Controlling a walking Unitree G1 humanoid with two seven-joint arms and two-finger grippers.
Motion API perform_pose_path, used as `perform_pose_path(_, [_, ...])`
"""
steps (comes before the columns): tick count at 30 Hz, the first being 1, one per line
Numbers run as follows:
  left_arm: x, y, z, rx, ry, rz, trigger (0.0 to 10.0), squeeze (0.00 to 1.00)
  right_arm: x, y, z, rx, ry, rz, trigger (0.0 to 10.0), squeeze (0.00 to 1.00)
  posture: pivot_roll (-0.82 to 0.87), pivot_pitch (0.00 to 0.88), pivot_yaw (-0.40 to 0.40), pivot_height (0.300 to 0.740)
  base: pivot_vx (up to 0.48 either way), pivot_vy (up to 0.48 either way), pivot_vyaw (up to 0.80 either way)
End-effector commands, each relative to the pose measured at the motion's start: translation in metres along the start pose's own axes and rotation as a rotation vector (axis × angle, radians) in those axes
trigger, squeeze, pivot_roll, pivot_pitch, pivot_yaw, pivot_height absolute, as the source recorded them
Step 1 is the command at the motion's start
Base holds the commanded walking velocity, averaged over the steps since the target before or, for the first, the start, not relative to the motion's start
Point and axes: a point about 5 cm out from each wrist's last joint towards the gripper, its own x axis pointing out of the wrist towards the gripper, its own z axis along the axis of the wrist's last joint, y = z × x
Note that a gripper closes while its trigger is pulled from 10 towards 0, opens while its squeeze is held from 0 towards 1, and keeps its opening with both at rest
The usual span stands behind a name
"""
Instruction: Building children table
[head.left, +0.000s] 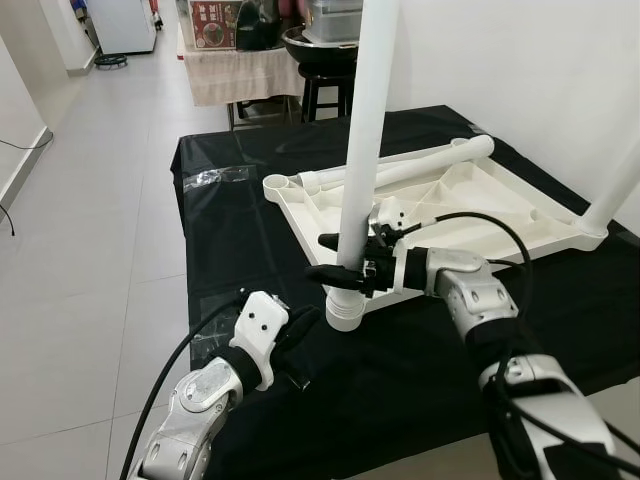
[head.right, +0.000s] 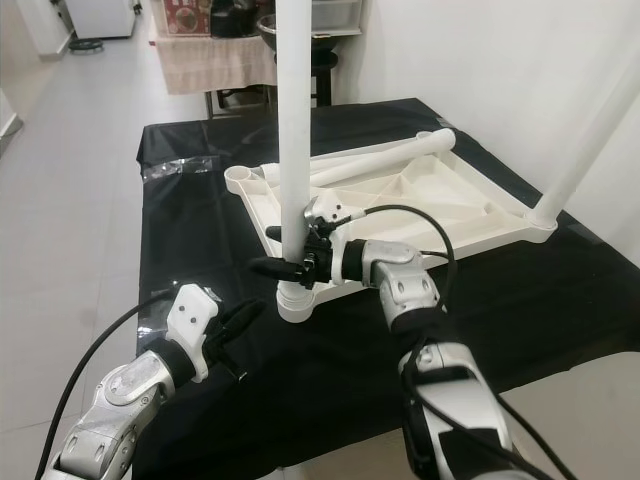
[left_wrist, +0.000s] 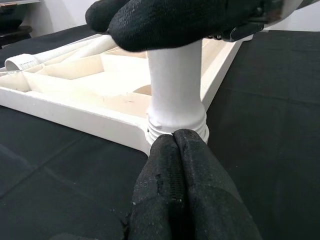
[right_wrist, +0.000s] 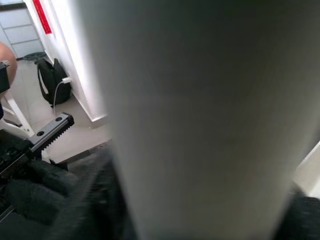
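Upright, leg (head.left: 365, 130) within right tool (head.left: 335, 258).

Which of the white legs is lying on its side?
The leg lying across the upturned tabletop's far edge. The other two stand upright in corner sockets, one held by the right gripper.

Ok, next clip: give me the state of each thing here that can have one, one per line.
Tabletop: upside down on the black cloth, underside ribs showing.
Near leg: upright in the near corner socket, gripped by the right gripper.
Far right leg: standing in its corner.
Loose leg: lying flat across the tabletop.
Right gripper: shut on the near leg.
Left gripper: fingers shut, tips at the near leg's base.
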Motion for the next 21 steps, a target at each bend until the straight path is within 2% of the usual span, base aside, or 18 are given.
perform_pose_path(1, [0.0, -0.003, -0.004, -0.015, 0.014, -0.011, 10.0, 0.0, 0.005, 0.004, -0.003, 0.006, -0.002, 0.052, 0.0, 0.0, 0.03, 0.036, -0.057, 0.74, 0.0, 0.0, 0.0])
perform_pose_path(10, [0.0, -0.003, -0.004, -0.019, 0.013, -0.015, 10.0, 0.0, -0.005, -0.002, -0.007, -0.022, -0.028, -0.039, 0.0, 0.0, 0.02, 0.047, -0.054, 0.74, 0.0, 0.0, 0.0])
perform_pose_path(12, [0.0, -0.004, -0.004, -0.02, 0.011, -0.013, 10.0, 0.0, -0.014, -0.006, -0.012, -0.002, -0.052, -0.241, 0.0, 0.0, 0.01, 0.053, -0.063, 0.74, 0.0, 0.0, 0.0])
perform_pose_path(13, [-0.001, -0.004, -0.004, -0.021, 0.011, -0.012, 10.0, 0.0, -0.01, -0.004, -0.024, 0.037, -0.043, -0.459, 0.0, 0.0, 0.01, 0.054, -0.068, 0.74, 0.0, 0.0, 0.0])
perform_pose_path(14, [-0.001, -0.003, -0.004, -0.021, 0.011, -0.011, 10.0, 0.0, -0.009, -0.002, -0.032, 0.064, -0.029, -0.613, 0.0, 0.0, 0.0, 0.054, -0.068, 0.74, 0.0, 0.0, 0.0])
perform_pose_path(15, [-0.001, -0.002, -0.004, -0.026, 0.014, -0.013, 10.0, 0.0, -0.005, 0.017, -0.054, 0.186, 0.003, -0.906, 0.0, 0.0, 0.0, 0.059, -0.057, 0.74, 0.0, 0.0, 0.0])
perform_pose_path(20, [-0.001, -0.002, -0.004, -0.028, 0.015, -0.014, 10.0, 0.0, -0.007, 0.024, -0.061, 0.23, 0.013, -0.982, 0.0, 0.0, 0.0, 0.059, -0.057, 0.74, 0.0, 0.0, 0.0])
perform_pose_path(21, [0.0, -0.002, -0.005, -0.025, 0.019, -0.019, 10.0, 0.0, 0.007, 0.032, -0.059, 0.147, 0.027, -0.887, 0.0, 0.0, -0.02, 0.04, -0.045, 0.74, 0.0, 0.0, 0.0])
